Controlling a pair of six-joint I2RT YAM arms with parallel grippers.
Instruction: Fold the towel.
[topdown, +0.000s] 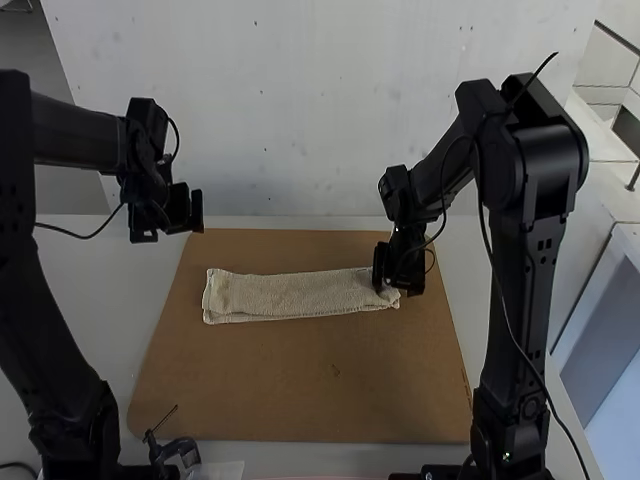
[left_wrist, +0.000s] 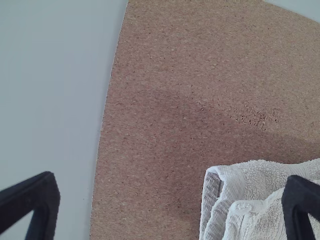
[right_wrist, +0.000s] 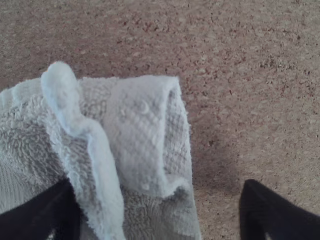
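Note:
The cream towel (topdown: 290, 296) lies as a long, narrow folded strip across the brown board. My left gripper (topdown: 197, 211) is up beyond the towel's left end; in the left wrist view, that gripper (left_wrist: 171, 206) has its fingers wide apart, one of them overlapping the layered towel end (left_wrist: 255, 182). At the strip's right end stands my right gripper (topdown: 398, 288), low over the cloth. In the right wrist view, the right gripper (right_wrist: 162, 209) is open above the towel (right_wrist: 135, 120), where a raised fold and several stacked edges show.
The brown board (topdown: 300, 390) lies under the towel on a pale table (topdown: 70, 290). A small black clamp-like item (topdown: 175, 450) sits by the board's near left edge. A pale wall (topdown: 300, 110) rises behind the board.

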